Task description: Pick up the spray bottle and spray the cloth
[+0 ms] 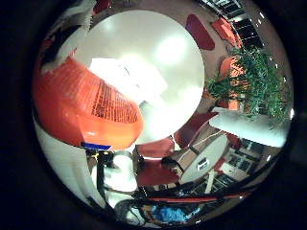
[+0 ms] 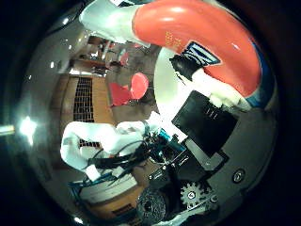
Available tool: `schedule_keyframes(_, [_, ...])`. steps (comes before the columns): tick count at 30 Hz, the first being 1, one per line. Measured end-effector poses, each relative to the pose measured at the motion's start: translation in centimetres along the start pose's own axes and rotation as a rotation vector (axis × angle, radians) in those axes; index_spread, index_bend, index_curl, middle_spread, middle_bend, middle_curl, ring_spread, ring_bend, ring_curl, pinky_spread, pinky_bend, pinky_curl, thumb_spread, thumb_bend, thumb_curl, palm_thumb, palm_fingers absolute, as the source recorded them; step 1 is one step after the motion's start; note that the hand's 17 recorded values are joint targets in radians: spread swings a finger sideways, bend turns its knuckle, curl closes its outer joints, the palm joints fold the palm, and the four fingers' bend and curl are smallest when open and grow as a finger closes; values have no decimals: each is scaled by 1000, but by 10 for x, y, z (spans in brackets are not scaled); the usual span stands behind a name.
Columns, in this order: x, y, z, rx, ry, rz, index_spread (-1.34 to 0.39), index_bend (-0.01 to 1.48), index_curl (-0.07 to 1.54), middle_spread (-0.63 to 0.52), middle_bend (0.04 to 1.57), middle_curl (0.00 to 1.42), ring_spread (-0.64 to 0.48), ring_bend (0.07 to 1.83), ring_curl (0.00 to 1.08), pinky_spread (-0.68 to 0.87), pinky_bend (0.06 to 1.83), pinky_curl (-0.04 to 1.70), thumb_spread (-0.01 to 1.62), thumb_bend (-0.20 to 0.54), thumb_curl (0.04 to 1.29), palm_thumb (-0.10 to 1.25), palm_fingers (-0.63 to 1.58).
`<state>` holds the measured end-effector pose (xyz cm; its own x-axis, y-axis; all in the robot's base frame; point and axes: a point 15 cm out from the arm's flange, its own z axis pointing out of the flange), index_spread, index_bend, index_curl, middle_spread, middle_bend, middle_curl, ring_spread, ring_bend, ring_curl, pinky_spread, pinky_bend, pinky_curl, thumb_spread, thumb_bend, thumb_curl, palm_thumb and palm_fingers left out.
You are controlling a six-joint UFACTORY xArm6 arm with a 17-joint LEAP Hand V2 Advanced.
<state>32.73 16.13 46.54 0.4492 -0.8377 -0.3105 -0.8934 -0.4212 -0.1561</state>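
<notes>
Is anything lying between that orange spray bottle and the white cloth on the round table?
Nothing shows there. In the little-finger-side view the spray bottle overlaps the cloth lying on the round table, with no other object in between.

Hand closed around the spray bottle, arm behind it.

The hand (image 2: 207, 127) shows its black and white parts wrapped close against the orange spray bottle (image 2: 202, 37), a white finger (image 2: 221, 92) pressed to the bottle's side and a black tip touching its label. Geared parts of the hand's body sit well away from the bottle, beyond a black plate. The white arm (image 2: 99, 139) bends away from the bottle, well apart from it.
</notes>
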Motion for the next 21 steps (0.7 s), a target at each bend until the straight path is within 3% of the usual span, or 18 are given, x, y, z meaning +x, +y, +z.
schedule_keyframes(14, [-31,-31,125,196,-240,86,-217,1173,780,-98,1427,662,-224,1346,812,-201,1031,1432,933,-14,798,1037,1132])
schedule_keyframes(21, [-50,-55,139,316,-357,81,-218,1172,782,-98,1424,661,-220,1350,808,-202,1028,1432,931,-14,805,1042,1137])
